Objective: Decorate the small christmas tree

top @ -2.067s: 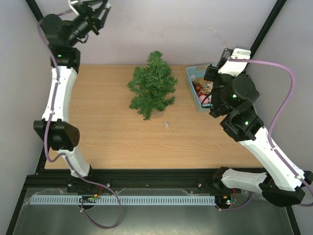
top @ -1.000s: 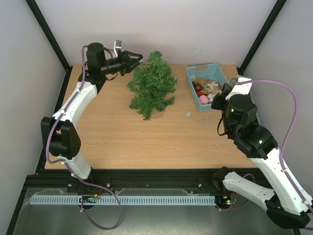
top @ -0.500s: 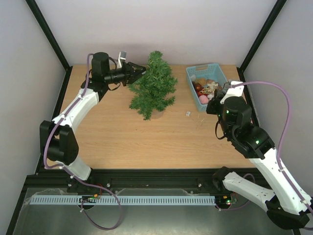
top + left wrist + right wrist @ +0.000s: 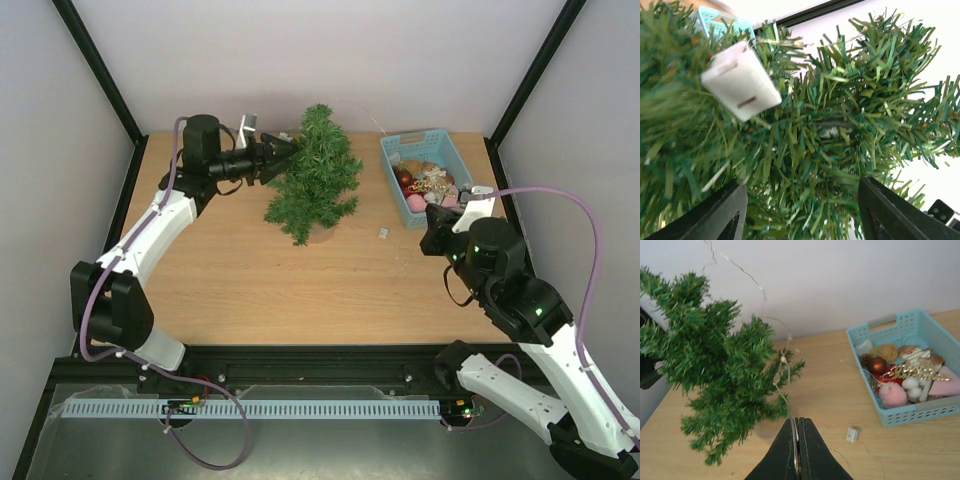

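Note:
The small christmas tree (image 4: 315, 178) stands at the back middle of the table. My left gripper (image 4: 283, 151) is pushed into its upper left branches, jaws open with only needles between them (image 4: 800, 200). A small white box (image 4: 740, 81) rests loose among the branches beyond the fingertips (image 4: 867, 192). My right gripper (image 4: 430, 240) hovers right of the tree (image 4: 715, 375) and is shut (image 4: 797, 460) on a thin light wire (image 4: 785, 390). The wire runs from the jaws up past the tree's right side and on across the back wall.
A light-blue basket (image 4: 391, 178) at the back right holds several ornaments, among them a brown ball (image 4: 877, 365) and a pink one (image 4: 893, 395). A tiny white piece (image 4: 382, 233) lies on the wood between the tree and the basket (image 4: 920, 412).
The left gripper moved right into the tree's branches and opened wider, leaving the white box in the needles. The right arm drew back toward the near edge, still shut on the wire.

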Robot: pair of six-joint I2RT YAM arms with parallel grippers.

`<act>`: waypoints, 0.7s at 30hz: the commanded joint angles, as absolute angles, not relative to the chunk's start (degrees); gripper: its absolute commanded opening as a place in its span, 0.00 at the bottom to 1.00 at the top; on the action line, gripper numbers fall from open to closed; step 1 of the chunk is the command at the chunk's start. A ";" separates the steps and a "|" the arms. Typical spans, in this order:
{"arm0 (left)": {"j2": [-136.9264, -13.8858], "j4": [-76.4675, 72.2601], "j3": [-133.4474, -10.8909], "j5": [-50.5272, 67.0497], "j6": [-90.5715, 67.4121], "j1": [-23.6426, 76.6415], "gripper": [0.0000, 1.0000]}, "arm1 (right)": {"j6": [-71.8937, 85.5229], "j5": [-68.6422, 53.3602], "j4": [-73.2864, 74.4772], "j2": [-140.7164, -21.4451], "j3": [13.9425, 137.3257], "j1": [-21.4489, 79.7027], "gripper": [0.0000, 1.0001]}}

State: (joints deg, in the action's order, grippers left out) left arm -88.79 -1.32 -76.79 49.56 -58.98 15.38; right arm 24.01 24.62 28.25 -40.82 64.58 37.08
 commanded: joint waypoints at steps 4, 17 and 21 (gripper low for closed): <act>-82.14 3.13 -73.98 49.13 -56.36 14.03 0.69 | 29.36 15.84 33.77 -36.65 61.56 36.83 0.01; -59.49 15.36 -60.97 41.56 -45.18 20.10 0.76 | 32.18 -0.67 34.67 -35.91 61.81 36.82 0.01; -49.31 11.19 -52.48 38.46 -48.25 25.15 0.77 | 32.23 -4.34 35.99 -37.96 65.81 36.83 0.01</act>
State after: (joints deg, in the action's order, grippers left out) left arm -56.38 12.58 -57.93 42.61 -48.23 21.56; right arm 31.53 1.65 33.95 -36.56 61.34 37.08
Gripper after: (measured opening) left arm 0.770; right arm 0.016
